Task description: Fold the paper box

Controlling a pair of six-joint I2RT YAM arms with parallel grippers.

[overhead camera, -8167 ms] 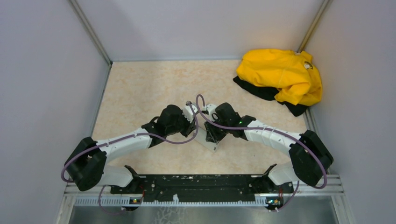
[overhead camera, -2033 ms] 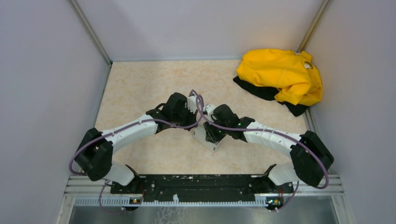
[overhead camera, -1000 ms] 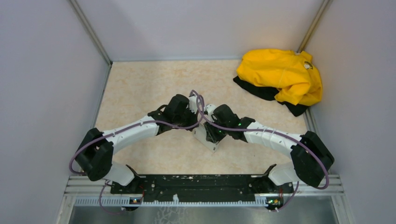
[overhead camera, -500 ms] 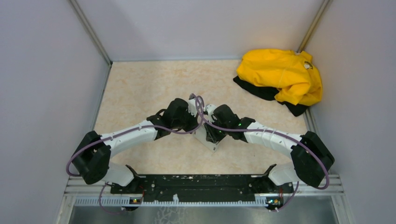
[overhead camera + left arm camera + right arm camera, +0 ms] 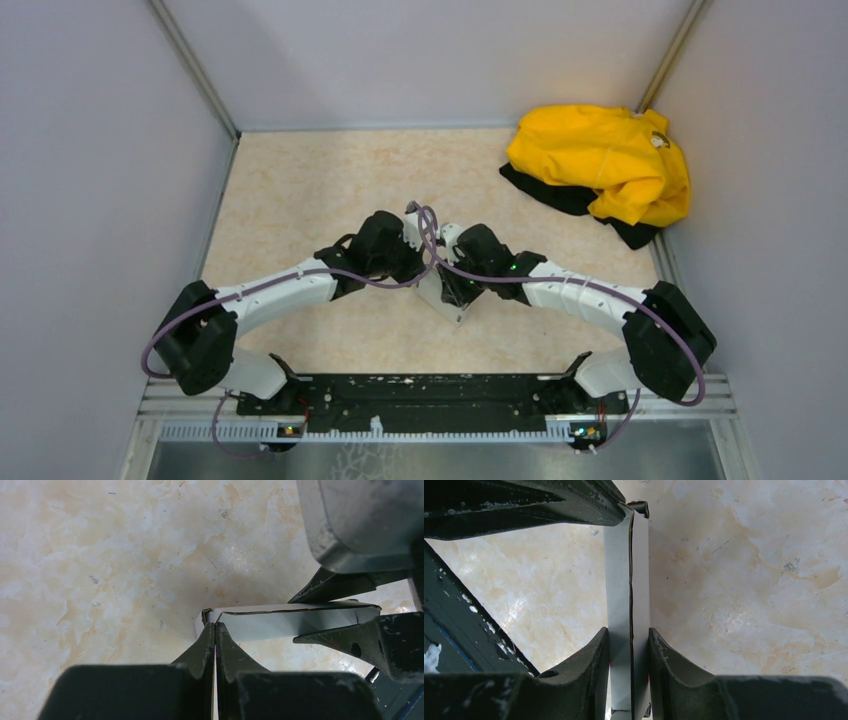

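While its fingers stood only a narrow way apart, the right gripper [image 5: 629, 635] clamped the paper box [image 5: 625, 570] across its thickness. One pad pressed each broad face, and the seam between the two cardboard layers ran straight out from the grip. At the other end of that edge the left gripper [image 5: 215, 627] was pinched almost fully together, with a thin pale sliver of card showing between its tips at the box's corner. From above, the box sat near the middle of the table [image 5: 300, 190], between the two wrists and mostly hidden by them, with a pale corner poking out on the near side. The yellow garment [image 5: 600, 160] lay well apart at the far right. The step in hand looked like closing an end. Next, the left gripper would need to tuck that corner tab inward while the right gripper held the body firm.
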